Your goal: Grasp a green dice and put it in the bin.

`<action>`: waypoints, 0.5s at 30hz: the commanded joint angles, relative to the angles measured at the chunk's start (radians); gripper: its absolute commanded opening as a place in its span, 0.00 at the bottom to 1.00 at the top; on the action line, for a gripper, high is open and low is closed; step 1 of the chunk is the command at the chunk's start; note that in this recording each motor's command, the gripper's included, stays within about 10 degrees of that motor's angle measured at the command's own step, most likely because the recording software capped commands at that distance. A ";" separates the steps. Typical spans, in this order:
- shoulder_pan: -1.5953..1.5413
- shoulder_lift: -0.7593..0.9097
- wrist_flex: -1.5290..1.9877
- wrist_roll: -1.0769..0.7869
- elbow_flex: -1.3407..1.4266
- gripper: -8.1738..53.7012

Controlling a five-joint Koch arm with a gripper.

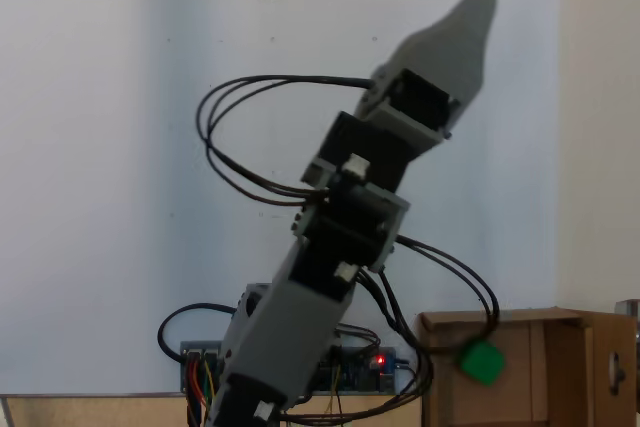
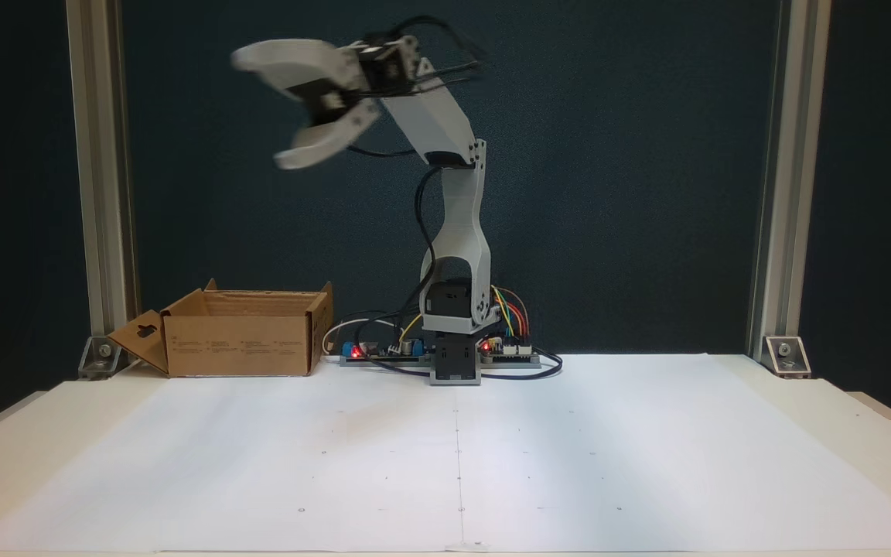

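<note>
High above the white sheet, tool blurred, jaws apart, empty, green dice inside bin.

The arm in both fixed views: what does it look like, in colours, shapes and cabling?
The arm has pale grey printed shells with black motor blocks at the joints. Its pincer has two pale, rounded, tapering jaws. Black cables loop alongside, and coloured wires run to boards with red lights at the base.
</note>
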 commanded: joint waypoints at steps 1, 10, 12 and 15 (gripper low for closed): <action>-0.083 0.026 -0.080 0.041 -0.055 0.84; -0.212 0.037 -0.178 0.035 -0.008 0.83; -0.216 0.067 -0.204 0.034 0.041 0.83; -0.212 0.124 -0.288 0.031 0.163 0.83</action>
